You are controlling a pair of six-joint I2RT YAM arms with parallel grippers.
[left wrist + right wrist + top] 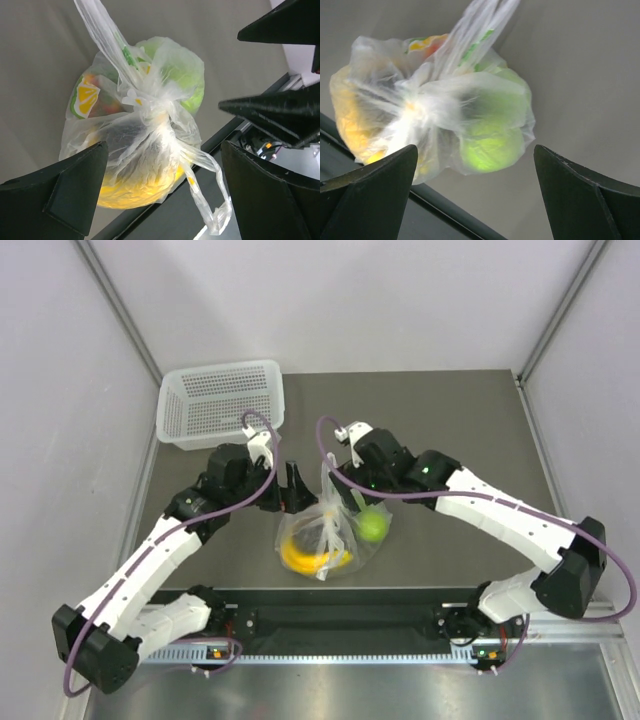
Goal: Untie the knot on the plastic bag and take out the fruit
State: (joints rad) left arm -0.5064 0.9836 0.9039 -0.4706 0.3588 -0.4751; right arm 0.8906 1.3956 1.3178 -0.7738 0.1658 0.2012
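Note:
The plastic bag (pixel 338 540) sits near the table's front edge, with yellow bananas (pixel 305 555) and a green apple (pixel 372 527) inside. In the left wrist view the knot (pixel 145 102) is tied. One handle loop (pixel 102 35) rises from it and the other (pixel 212 207) hangs down. Orange-red fruit (pixel 105 102) is printed on the film. My left gripper (pixel 300 492) (pixel 165 200) is open just left of the bag, its fingers behind and left of the knot. My right gripper (pixel 352 496) (pixel 475 200) is open just behind the bag, above the apple (pixel 490 145) and the knot (pixel 415 112).
A white perforated basket (pixel 222 405) stands at the back left of the grey table. A black rail (pixel 340 595) runs along the front edge right below the bag. The right gripper's black fingers (pixel 272 112) show at the upper right of the left wrist view.

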